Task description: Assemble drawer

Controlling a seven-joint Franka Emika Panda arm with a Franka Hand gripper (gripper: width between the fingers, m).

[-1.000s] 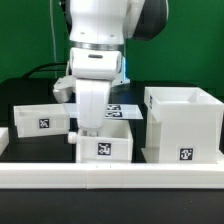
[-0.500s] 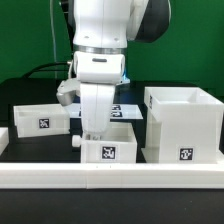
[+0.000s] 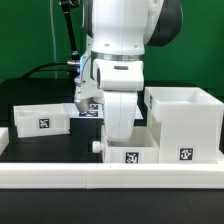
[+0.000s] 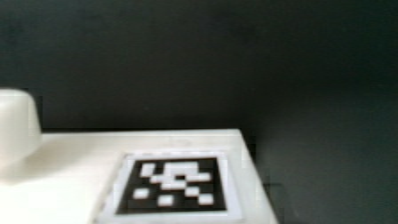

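The drawer's tall white housing stands at the exterior view's right, open side up, with a tag low on its front. My gripper reaches down into a shallow white tray and is shut on its wall; the fingertips are hidden by the arm and tray. This tray, with a tag and a knob, sits right beside the housing. The wrist view shows the tray's tagged face and its knob close up. The second tray rests at the exterior view's left.
A long white border rail runs along the front of the black table. The marker board lies behind the arm, mostly hidden. A short white rail end shows at the far left.
My arm has moved toward the exterior view's right, carrying the tray with it from the middle of the table to a spot against the housing. The left tray and housing have not moved.
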